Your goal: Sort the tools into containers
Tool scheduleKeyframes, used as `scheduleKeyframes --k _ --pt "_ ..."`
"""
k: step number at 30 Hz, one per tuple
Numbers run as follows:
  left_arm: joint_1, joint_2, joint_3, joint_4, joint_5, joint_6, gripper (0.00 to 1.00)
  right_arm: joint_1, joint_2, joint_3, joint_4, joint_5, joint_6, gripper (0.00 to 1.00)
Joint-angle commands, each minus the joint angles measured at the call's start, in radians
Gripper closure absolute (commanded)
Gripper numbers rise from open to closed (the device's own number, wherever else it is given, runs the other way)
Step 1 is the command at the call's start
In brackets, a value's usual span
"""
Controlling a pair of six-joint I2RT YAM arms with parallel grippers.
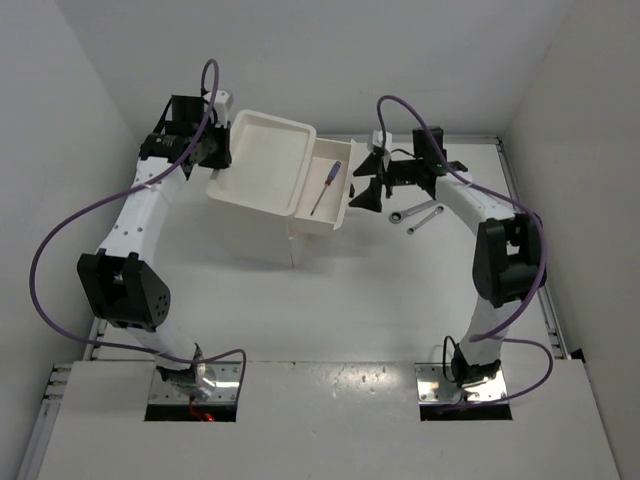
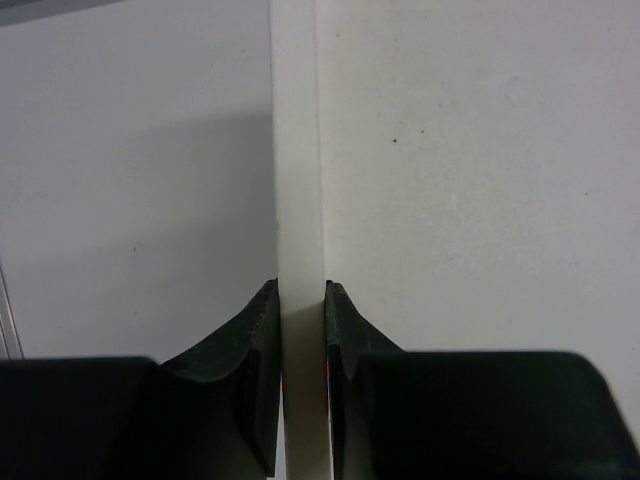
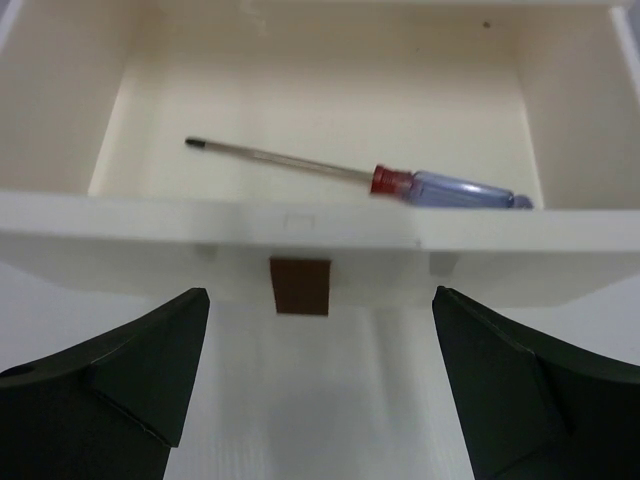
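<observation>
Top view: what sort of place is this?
Probably a robotics lab test cell: a left arm and right arm bolted to a white table, plain white walls boxing it in, and a drawer cabinet, screwdriver and wrenches set out as props.

Cabinet (image 1: 262, 165): white, boxy plastic with a shallow tray top; a thin wall of the tray rim stands pinched between the jaws of the left gripper (image 2: 300, 292).
Drawer (image 1: 335, 205): white, pulled out towards the right gripper (image 1: 364, 180); its front sits just past those jaw tips.
Handle (image 3: 300, 285): small dark red-brown tab on the drawer front, midway between the wide-apart right jaws, touching neither.
Screwdriver (image 3: 360, 175): thin steel shaft, red collar, clear blue grip; lies flat and slanted on the drawer floor, beyond the right jaw tips.
Wrenches (image 1: 415, 211): two, silver, flat on the table (image 1: 330, 300), close together, outside the right jaws and beside that wrist.
</observation>
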Motion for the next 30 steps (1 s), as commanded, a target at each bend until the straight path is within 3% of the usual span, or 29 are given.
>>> scheduleKeyframes --k 1,7,30 --pt "-0.006 0.0 -0.027 -0.009 -0.001 0.024 0.97 0.018 -0.054 -0.007 0.273 -0.035 0.257 0.06" --pt "-0.015 -0.019 -0.058 0.01 -0.001 0.024 0.99 0.038 -0.011 0.03 0.375 -0.024 0.418 0.06" --pt "-0.053 -0.037 -0.113 0.019 0.018 0.024 1.0 0.199 0.17 0.202 0.361 0.023 0.42 0.06"
